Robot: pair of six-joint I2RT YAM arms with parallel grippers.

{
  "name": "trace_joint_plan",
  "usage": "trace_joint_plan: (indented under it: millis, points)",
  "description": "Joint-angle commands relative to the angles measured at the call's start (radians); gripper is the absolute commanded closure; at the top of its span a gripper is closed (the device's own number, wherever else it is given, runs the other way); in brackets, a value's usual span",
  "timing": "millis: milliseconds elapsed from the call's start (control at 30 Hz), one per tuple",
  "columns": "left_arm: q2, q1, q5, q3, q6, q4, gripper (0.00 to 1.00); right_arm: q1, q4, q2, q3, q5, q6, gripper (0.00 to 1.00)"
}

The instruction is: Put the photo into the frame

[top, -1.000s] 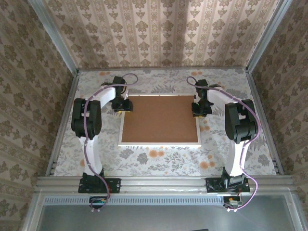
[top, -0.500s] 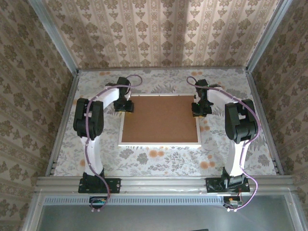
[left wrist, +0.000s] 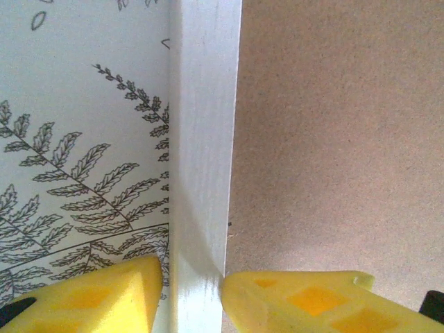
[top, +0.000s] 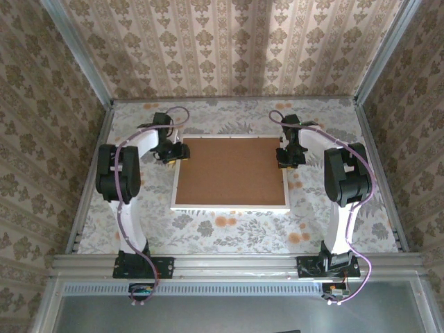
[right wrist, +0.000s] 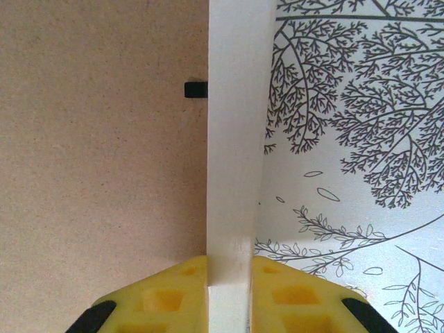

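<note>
The frame lies flat on the desk, brown side up.
The frame (top: 229, 207) is in the middle of the desk (top: 208, 232) with a brown board (top: 232, 170) in it. The right fingers (right wrist: 166, 295) squeeze its right edge. The left fingers (left wrist: 104, 298) are apart, one on each side of its left edge.

board (top: 231, 171): lying inside frame (top: 231, 207); frame: flat on table (top: 229, 232), centred left-right

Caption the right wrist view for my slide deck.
Right gripper clamped on a side rail of the white frame, brown backing board on one side, tree-print tabletop on the other.
</note>
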Motion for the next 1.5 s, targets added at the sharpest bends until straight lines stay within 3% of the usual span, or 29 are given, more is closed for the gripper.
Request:
trace_joint_plan:
  millis: [0,233,367,767,1067,1333,1467]
  points:
    - [0.03,-0.051,0.085,-0.026,0.001,-0.015,0.42,0.029,-0.004,0.055,-0.002,-0.046,-0.022,0.8]
    - [0.043,-0.108,-0.134,0.009,0.094,-0.135,0.4,0.029,-0.006,0.055,-0.002,-0.047,-0.022,0.8]
    - [0.056,-0.119,-0.155,0.013,0.097,-0.149,0.4,0.03,-0.007,0.055,0.0,-0.046,-0.021,0.8]
    - [-0.016,-0.054,-0.035,0.004,0.018,-0.045,0.4,0.024,-0.009,0.052,0.002,-0.031,-0.02,0.8]
    - [-0.178,-0.014,0.15,-0.226,-0.086,0.106,0.41,-0.024,-0.042,0.039,0.057,0.073,-0.036,0.83]
    - [-0.324,0.066,0.019,-0.384,-0.105,0.119,0.37,-0.069,-0.032,0.04,0.081,0.055,-0.042,0.83]
    - [-0.414,0.079,0.047,-0.46,-0.102,0.105,0.36,-0.069,-0.017,0.026,0.057,0.045,-0.037,0.83]
